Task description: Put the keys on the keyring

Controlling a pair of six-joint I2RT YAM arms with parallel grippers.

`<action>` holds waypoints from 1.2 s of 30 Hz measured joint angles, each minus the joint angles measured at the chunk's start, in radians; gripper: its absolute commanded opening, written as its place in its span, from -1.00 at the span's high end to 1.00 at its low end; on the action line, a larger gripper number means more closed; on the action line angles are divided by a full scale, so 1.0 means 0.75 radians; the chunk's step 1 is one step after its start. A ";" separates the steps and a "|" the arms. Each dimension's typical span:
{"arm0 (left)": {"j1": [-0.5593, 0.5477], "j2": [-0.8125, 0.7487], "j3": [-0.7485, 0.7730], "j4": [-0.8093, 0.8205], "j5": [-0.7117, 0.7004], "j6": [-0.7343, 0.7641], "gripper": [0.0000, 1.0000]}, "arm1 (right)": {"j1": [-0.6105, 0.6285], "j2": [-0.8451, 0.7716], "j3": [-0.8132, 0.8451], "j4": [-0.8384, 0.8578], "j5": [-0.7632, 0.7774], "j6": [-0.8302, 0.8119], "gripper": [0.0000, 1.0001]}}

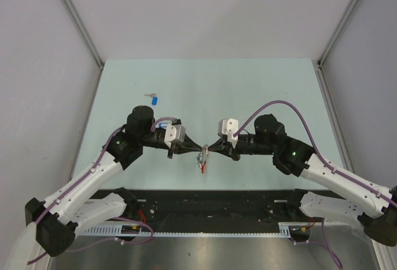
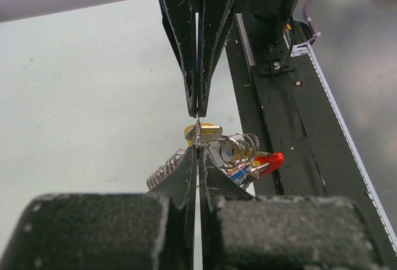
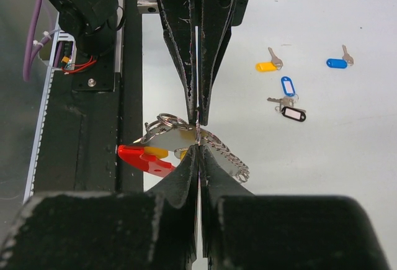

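The left tool (image 1: 188, 150) and the right tool (image 1: 211, 148) met tip to tip over the counter (image 1: 260, 90). Both were pressed together, pinching the keyring (image 3: 149, 158) between them. Other keys (image 3: 286, 103) lay on the counter, well apart.

Keyring (image 3: 149, 159): glossy red plastic, silvery metal

White arms (image 1: 93, 174), black joints (image 1: 139, 121), purple cables (image 1: 279, 102), black tapered claws (image 2: 197, 151)
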 measured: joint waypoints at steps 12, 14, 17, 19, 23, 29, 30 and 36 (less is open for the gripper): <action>-0.008 0.002 0.001 -0.028 0.018 0.023 1.00 | 0.015 0.000 -0.004 0.008 -0.005 0.001 1.00; -0.010 0.002 0.001 -0.036 0.017 0.026 1.00 | 0.018 0.000 -0.006 0.008 -0.005 0.001 1.00; -0.012 0.002 0.001 -0.042 0.017 0.036 1.00 | 0.020 0.001 -0.007 0.008 -0.004 0.001 1.00; -0.013 0.002 0.001 -0.045 0.017 0.037 1.00 | 0.021 0.001 -0.008 0.008 -0.004 0.001 1.00; -0.013 0.002 0.001 -0.048 0.017 0.038 1.00 | 0.021 0.003 -0.008 0.008 -0.004 0.004 1.00; -0.013 0.002 0.001 -0.053 0.018 0.047 1.00 | 0.019 0.020 -0.008 0.023 -0.004 0.010 1.00; -0.013 0.002 0.001 -0.054 0.018 0.047 0.99 | 0.018 0.026 -0.008 0.027 -0.005 0.014 1.00; -0.013 0.002 0.001 -0.063 0.018 0.049 1.00 | 0.004 0.044 -0.008 0.039 -0.027 0.025 1.00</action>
